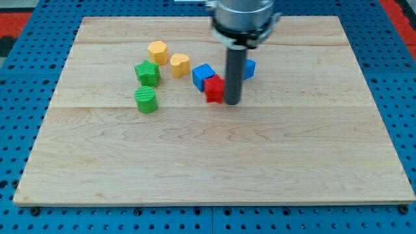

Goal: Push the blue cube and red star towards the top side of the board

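In the camera view, a pale wooden board (214,162) lies on a blue pegboard desk (19,97), and a dark straight rod (233,71) drops from a grey cylindrical arm mount (244,16) at the board's 12 o'clock edge. My tip (233,103) rests on the wood just beside the small red star-shaped block (214,88), at the star's 3 o'clock side; whether the two actually touch cannot be told. There is no end effector on this arm, only the rod, so nothing opens, closes or holds anything.

The red star sits up against the blue cube (203,75), which lies at the star's 11 o'clock. Both are in the upper middle of the board, well short of its 12 o'clock edge. A second blue block (249,68) shows at the rod's 2 o'clock, partly hidden behind it, so its shape cannot be made out.

Toward the board's 9 o'clock side of this cluster, a yellow heart-shaped block stands near the blue cube. Another yellow block, six-sided (157,51), sits at its 10 o'clock. A green ribbed block (147,72) lies below the second yellow one, and a green ribbed cylinder (146,100) sits at the ribbed block's 6 o'clock, close to it but apart.
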`<state>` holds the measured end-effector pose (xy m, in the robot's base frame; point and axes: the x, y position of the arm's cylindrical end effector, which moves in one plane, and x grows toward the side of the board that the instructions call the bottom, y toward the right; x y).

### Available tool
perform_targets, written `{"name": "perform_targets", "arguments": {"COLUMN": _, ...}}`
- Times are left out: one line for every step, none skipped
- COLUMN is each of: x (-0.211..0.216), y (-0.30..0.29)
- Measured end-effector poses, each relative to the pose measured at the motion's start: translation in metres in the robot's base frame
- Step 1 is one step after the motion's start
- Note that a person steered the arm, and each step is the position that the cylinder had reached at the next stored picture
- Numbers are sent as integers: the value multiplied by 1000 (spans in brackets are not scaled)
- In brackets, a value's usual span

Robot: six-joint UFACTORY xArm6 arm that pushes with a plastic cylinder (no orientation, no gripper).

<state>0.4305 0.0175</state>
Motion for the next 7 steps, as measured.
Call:
{"name": "perform_targets", "arguments": {"x": -1, "y": -38}}
{"name": "perform_targets", "arguments": {"x": -5, "y": -45}}
{"name": "perform_targets", "arguments": {"x": 16, "y": -51}}
{"name": "perform_targets", "arguments": {"x": 7, "y": -91}}
{"name": "perform_targets", "arguments": {"x": -12, "y": -93}}
{"name": "perform_targets", "arguments": {"x": -20, "y": -59}}
{"name": "perform_targets", "arguments": {"x": -23, "y": -49}}
